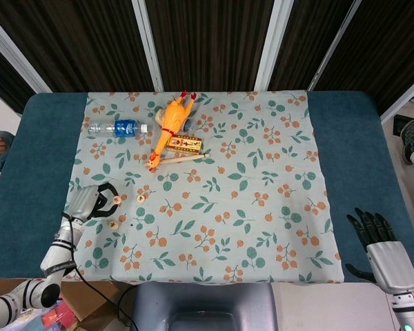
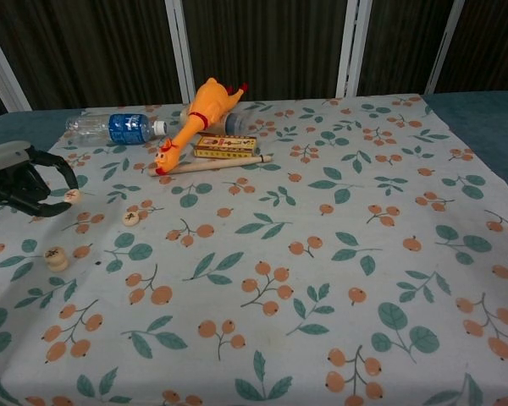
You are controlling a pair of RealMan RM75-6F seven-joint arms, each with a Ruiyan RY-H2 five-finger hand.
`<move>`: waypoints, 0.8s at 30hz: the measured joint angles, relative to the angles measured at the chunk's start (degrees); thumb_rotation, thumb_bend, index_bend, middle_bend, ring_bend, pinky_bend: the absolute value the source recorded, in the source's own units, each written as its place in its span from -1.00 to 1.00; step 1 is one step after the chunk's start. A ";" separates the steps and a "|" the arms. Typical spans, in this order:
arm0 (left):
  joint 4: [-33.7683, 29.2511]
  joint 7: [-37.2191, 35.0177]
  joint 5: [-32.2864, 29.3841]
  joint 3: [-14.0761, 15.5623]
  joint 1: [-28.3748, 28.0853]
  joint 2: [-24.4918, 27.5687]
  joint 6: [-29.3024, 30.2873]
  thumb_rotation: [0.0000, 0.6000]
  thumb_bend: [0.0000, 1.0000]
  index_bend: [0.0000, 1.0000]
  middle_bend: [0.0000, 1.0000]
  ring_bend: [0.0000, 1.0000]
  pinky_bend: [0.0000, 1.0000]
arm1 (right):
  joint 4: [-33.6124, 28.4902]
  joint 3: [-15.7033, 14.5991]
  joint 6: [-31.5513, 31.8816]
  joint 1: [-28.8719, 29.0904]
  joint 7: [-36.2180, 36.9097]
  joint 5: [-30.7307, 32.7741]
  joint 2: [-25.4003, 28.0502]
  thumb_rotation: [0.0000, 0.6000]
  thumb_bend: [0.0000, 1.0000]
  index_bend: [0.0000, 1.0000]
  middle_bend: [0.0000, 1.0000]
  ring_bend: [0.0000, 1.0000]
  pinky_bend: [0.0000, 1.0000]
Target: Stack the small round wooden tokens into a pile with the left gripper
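Head view: the left hand (image 1: 90, 203) is pinching one token (image 1: 119, 199), hard to make out; a stack (image 1: 113, 224) and a single token (image 1: 140, 198) are lying near it. The right hand (image 1: 374, 234), fingers spread and grasping nothing, is sitting partly cut off at the near right.

Chest view: the left hand (image 2: 17, 182) is holding a token (image 2: 72, 196) above the floral cloth (image 2: 339, 271); the two-token stack (image 2: 56, 258) is sitting nearer, the loose token (image 2: 129, 218) right of it.

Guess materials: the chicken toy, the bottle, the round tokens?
Chicken toy: likely rubber or soft vinyl, glossy orange. Bottle: clear plastic by its see-through body, blue label. Round tokens: probably unfinished wood, pale matte tan with dark marks; one is pinched in the left hand, another lies loose.
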 measured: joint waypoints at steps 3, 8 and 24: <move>-4.37 -1.80 1.75 1.33 2.24 3.12 1.77 1.00 -0.26 0.01 1.00 1.00 1.00 | -0.05 -0.07 -0.10 0.04 -0.20 -0.10 -0.08 1.00 -0.74 -1.00 -1.00 -1.00 -1.00; -5.81 -3.04 4.29 4.27 4.54 3.75 3.69 1.00 -0.26 -0.01 1.00 1.00 1.00 | -0.13 -0.26 0.05 -0.02 -0.16 -0.46 -0.05 1.00 -0.73 -1.00 -1.00 -1.00 -1.00; -2.95 -2.44 4.55 6.11 5.38 1.76 3.36 1.00 -0.26 -0.05 1.00 1.00 1.00 | -0.05 -0.34 0.01 0.04 0.14 -0.64 0.04 1.00 -0.73 -1.00 -1.00 -1.00 -1.00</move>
